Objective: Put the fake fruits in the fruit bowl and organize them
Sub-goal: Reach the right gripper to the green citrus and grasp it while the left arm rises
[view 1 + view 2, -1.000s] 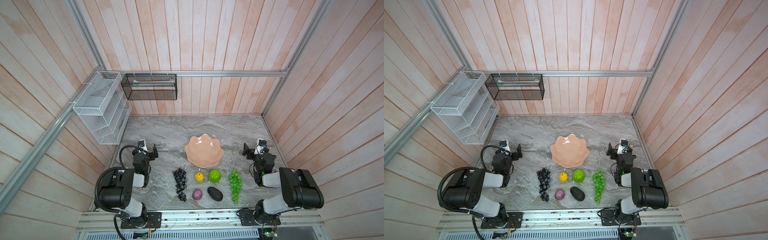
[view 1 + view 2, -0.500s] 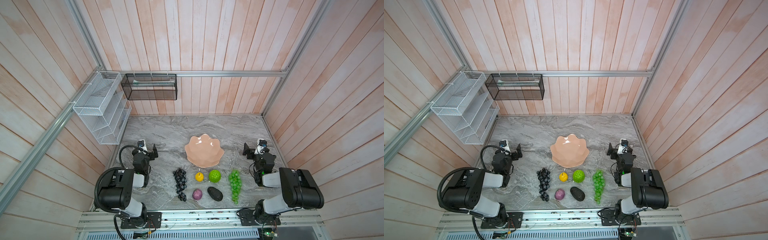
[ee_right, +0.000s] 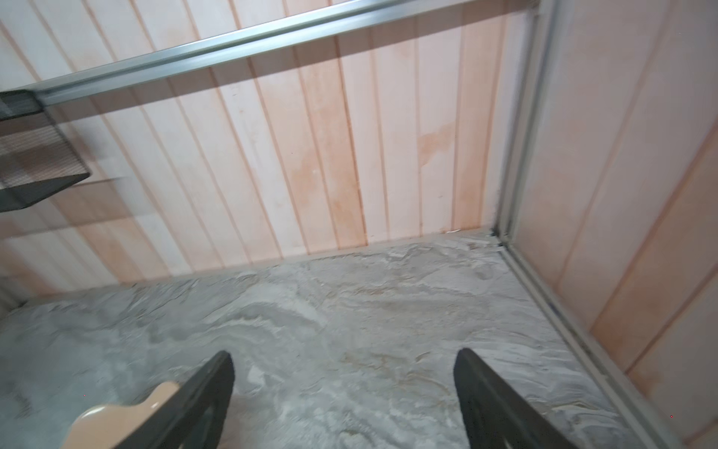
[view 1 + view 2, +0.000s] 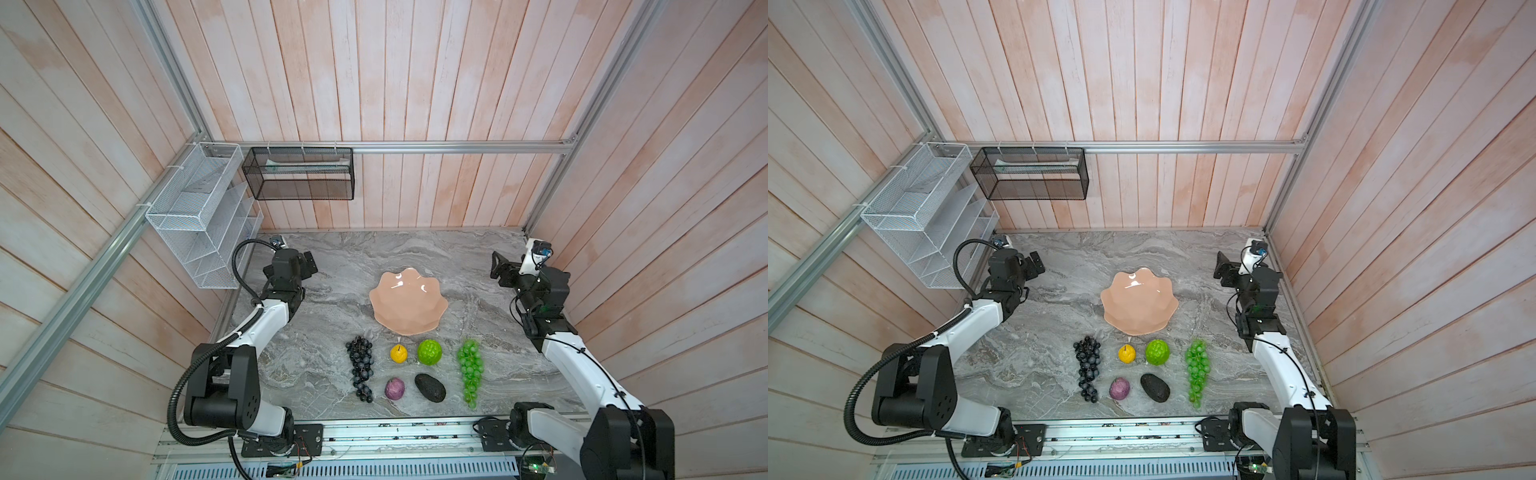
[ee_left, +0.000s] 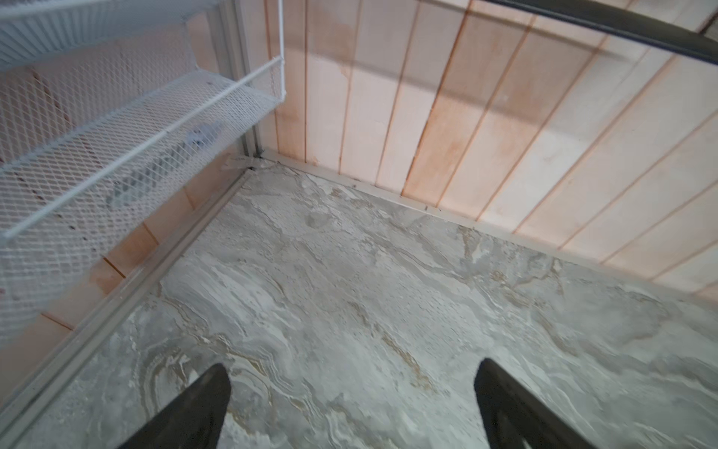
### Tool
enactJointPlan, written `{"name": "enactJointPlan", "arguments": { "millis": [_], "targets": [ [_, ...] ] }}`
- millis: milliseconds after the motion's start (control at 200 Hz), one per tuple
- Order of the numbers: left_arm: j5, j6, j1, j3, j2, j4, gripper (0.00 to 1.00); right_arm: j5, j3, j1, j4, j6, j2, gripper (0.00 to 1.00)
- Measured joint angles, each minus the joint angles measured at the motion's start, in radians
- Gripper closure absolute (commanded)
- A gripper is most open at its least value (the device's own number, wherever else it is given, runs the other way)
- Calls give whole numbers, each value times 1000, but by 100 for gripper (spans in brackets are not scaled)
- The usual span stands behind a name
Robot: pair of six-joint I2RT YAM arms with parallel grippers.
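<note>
Top views: fruit bowl (image 4: 409,301) empty, middle of the counter (image 4: 415,249); green grapes (image 4: 469,368) lie near-to-far, nearer than the right hand (image 4: 498,270); that arm is closest.
Left wrist: left hand (image 5: 351,373) spread wide, empty.
Right wrist: right hand (image 3: 344,357) spread wide, empty.

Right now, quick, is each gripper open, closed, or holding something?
Left gripper: open, nothing between its jaws.
Right gripper: open, nothing between its jaws.
</note>
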Motion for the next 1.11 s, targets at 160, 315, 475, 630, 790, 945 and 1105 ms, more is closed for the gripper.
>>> {"name": "enactJointPlan", "arguments": {
  "millis": [160,315,475,630,790,945,1105],
  "targets": [
    [5,-36,-129,16,-56,-157,0,-56,50,198,-318,34,-47,11],
    [6,-57,-174,18,-104,-237,0,-50,47,413,-562,126,-108,11],
    [6,-95,-175,18,-135,-271,0,-27,24,630,-669,249,-94,7],
    [8,-126,-175,18,-136,-278,0,-17,10,715,-713,300,9,6],
    [13,-150,-175,18,-135,-280,0,17,4,720,-721,297,91,6],
    [19,-171,-176,18,-135,-286,0,33,4,720,-707,276,186,6],
    [19,-177,-176,18,-135,-286,0,36,4,720,-674,249,276,8]
  ]
}}
